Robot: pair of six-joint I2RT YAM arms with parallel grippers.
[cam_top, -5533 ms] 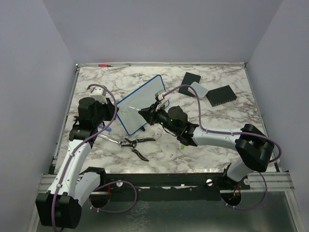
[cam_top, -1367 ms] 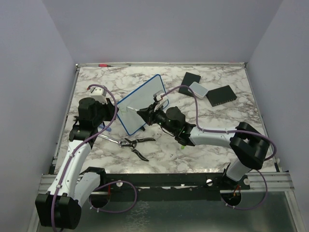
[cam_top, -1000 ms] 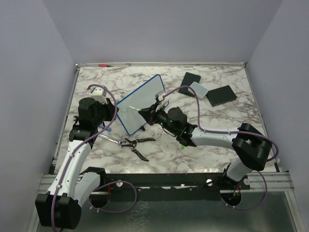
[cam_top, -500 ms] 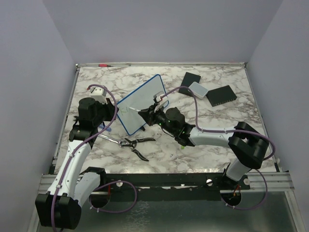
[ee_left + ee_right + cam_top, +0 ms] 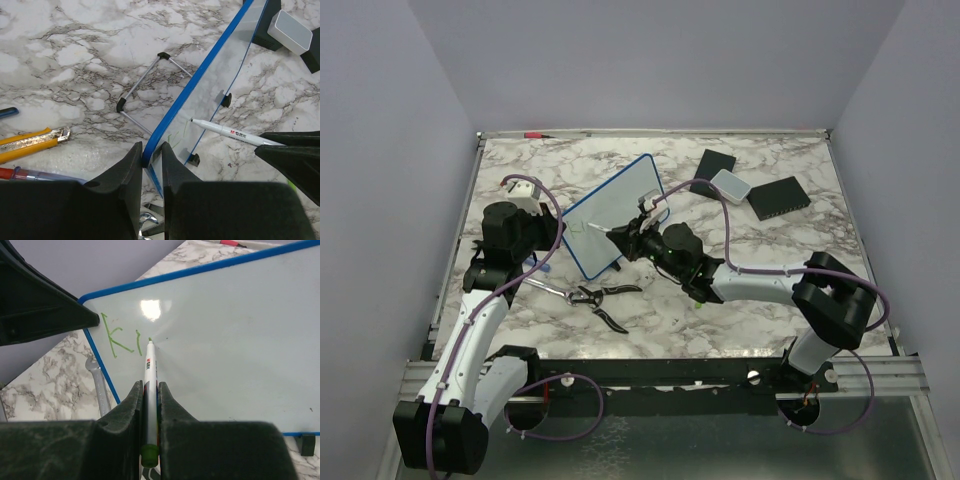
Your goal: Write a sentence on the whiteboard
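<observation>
The whiteboard (image 5: 612,212), blue-framed, stands tilted on its wire stand at the table's middle left. My left gripper (image 5: 561,233) is shut on its blue frame at the near left corner, as the left wrist view (image 5: 151,150) shows. My right gripper (image 5: 632,238) is shut on a white marker (image 5: 149,374) with a green end, and its tip touches the board (image 5: 235,325). Of the sentence (image 5: 120,340), only a green "K" and one short stroke beside it show, at the board's upper left. The marker also shows in the left wrist view (image 5: 227,131).
Black-handled pliers (image 5: 598,297) lie in front of the board. A wrench (image 5: 98,385) lies by the board's lower corner. Two black pads (image 5: 715,164) (image 5: 779,196) and a small white box (image 5: 729,182) lie at the back right. A yellow utility knife (image 5: 30,145) lies left of the board.
My right gripper with the marker has shifted slightly across the board, staying at its upper left. The left arm and the board have not moved.
</observation>
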